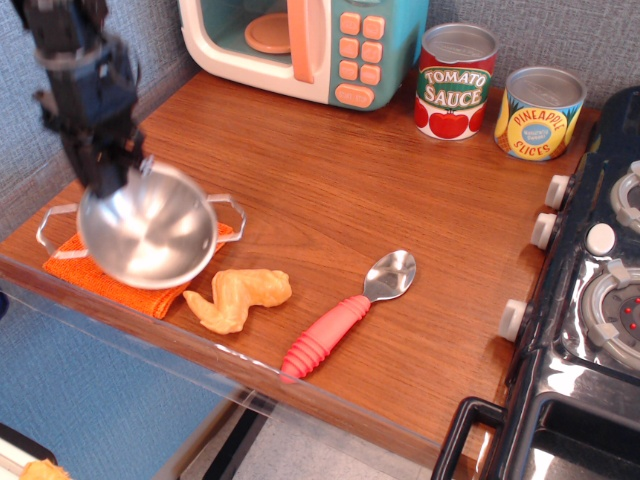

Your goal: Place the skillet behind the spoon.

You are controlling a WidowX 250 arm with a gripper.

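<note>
The skillet (150,228) is a shiny steel bowl-shaped pan with two wire loop handles. It hangs tilted toward the camera, lifted above the orange cloth (110,282) at the front left. My black gripper (108,180) is shut on the pan's far rim and holds it up. The spoon (345,312), with a silver bowl and ribbed red-pink handle, lies on the wooden table right of centre, near the front edge.
An orange-yellow toy food piece (238,297) lies between cloth and spoon. A toy microwave (305,45) stands at the back. A tomato sauce can (455,82) and a pineapple can (539,113) stand back right. A black stove (590,290) borders the right side.
</note>
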